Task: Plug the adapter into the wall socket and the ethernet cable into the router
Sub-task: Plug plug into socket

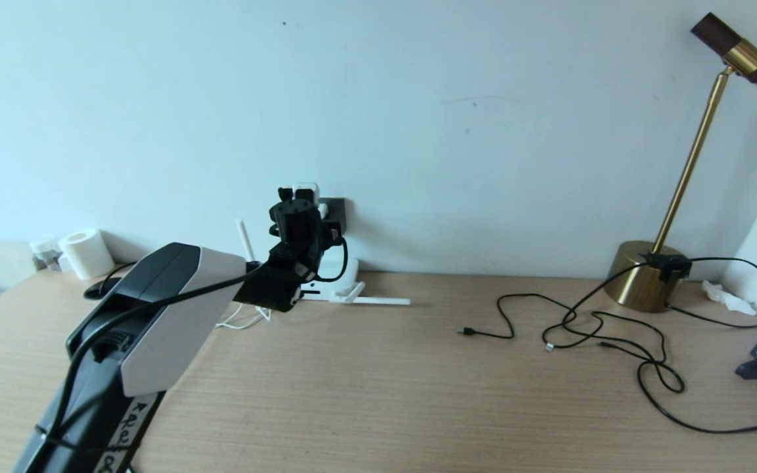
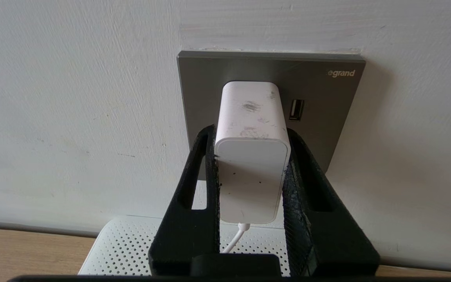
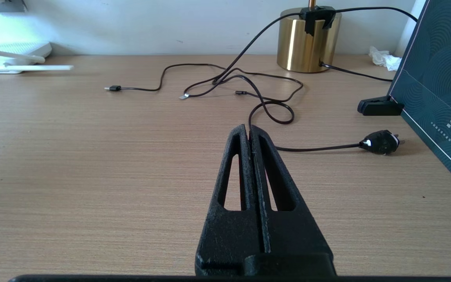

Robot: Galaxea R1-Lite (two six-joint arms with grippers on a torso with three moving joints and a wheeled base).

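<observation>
The adapter [image 2: 251, 156], clamped between the left gripper [image 2: 249, 152] fingers, sits against the dark grey wall socket [image 2: 327, 117] above the white router [image 2: 123, 246]. The right gripper [image 3: 250, 131] rests clenched and empty above the table [image 3: 92, 156], nearer the camera.

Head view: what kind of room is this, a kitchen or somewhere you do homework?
Probably a home desk or study corner: a pale wooden desktop against a wall, a brass desk lamp, and a flat white router.
</observation>
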